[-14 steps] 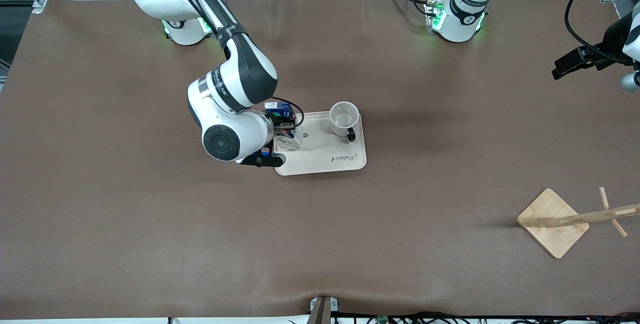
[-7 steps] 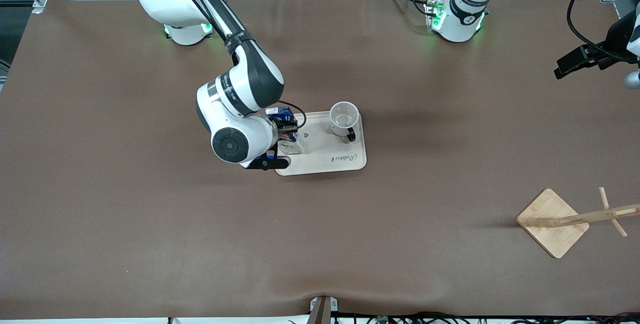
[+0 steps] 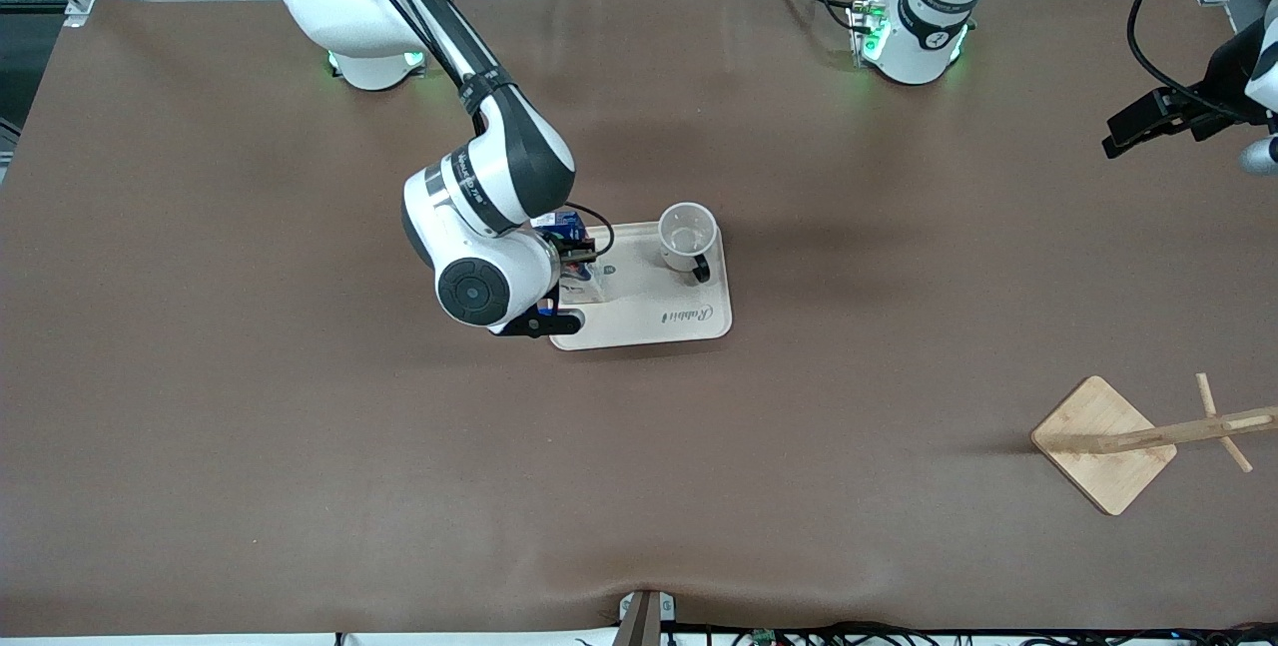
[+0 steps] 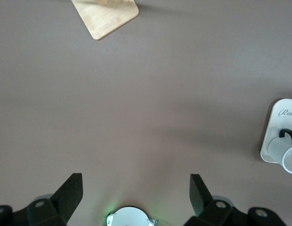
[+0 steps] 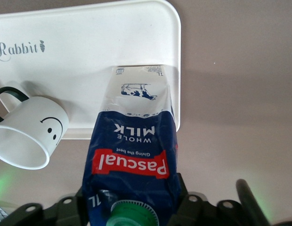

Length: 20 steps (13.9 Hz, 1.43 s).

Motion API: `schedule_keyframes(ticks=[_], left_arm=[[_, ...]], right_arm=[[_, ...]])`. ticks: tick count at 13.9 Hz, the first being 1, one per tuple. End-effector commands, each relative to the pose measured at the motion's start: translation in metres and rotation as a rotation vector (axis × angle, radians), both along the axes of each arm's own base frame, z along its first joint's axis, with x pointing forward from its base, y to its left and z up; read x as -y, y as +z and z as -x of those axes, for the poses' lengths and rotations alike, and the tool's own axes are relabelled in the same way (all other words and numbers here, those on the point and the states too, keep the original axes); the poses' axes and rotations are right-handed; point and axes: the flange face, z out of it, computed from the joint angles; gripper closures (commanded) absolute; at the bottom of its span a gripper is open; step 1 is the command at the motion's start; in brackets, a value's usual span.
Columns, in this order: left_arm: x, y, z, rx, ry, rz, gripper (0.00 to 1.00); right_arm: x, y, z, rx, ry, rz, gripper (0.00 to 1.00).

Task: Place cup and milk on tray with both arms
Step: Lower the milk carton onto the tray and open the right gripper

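front view shows the flat beige rectangular tray (image 3: 649, 312) with rounded corners lying near the middle of the brown table (image 3: 300, 446). the small white mug with a black smiley face and black loop handle (image 3: 687, 238) stands upright on the tray, at the tray's corner toward the left arm's end and farther from the front camera. the tall dark-blue milk carton with red-and-white print (image 3: 576, 257) stands on the tray's end toward the right arm, its base on the tray surface, close to the tray's edge. the right gripper (image 3: 562, 262) is over that end of the tray, its fingers pressed against the carton's two sides; the right wrist view shows the carton (image 5: 134, 160) gripped just under its green round cap (image 5: 133, 214), with the mug (image 5: 32, 136) beside it on the tray (image 5: 89, 52). the left gripper (image 3: 1133, 132) waits above the table's edge at the left arm's end, fingers (image 4: 70, 195) spread apart with nothing between them. a square wooden rack base with a tilted wooden post (image 3: 1103, 443) sits nearer the front camera at that end.
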Motion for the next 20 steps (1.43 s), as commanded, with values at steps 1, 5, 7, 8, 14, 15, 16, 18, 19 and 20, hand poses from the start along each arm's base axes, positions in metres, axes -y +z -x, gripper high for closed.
schedule_keyframes(ticks=[1,5,7,8,14,15,16,18,19,20], left_arm=[[0.011,0.003,-0.005,0.028,-0.076,0.000,0.00],[0.014,0.007,-0.006,0.057,-0.090,0.001,0.00],[0.014,0.006,-0.006,0.059,-0.090,0.001,0.00],[0.014,0.005,-0.006,0.057,-0.090,0.001,0.00],[0.015,0.007,-0.005,0.059,-0.089,0.002,0.00],[0.015,0.007,-0.005,0.059,-0.089,0.002,0.00],[0.015,0.007,-0.005,0.059,-0.089,0.002,0.00],[0.015,0.006,-0.006,0.057,-0.089,0.003,0.00],[0.015,0.006,-0.006,0.057,-0.090,0.003,0.00],[0.015,0.007,-0.006,0.059,-0.090,0.002,0.00]], right_arm=[[0.000,-0.003,0.001,0.004,0.018,0.005,0.00],[0.000,-0.003,0.000,0.005,0.017,0.003,0.00],[0.001,-0.002,0.000,0.004,0.017,0.004,0.00],[0.002,-0.001,-0.001,0.005,0.012,0.003,0.00],[-0.004,0.000,0.000,0.009,0.007,-0.005,0.00],[-0.005,0.000,0.001,0.012,0.006,-0.006,0.00],[-0.006,0.002,-0.001,0.021,0.000,-0.011,0.00],[-0.008,0.003,0.000,0.009,-0.012,-0.031,0.00],[-0.009,0.003,0.000,0.006,-0.016,-0.037,0.00],[-0.009,0.003,0.000,0.006,-0.016,-0.037,0.00]])
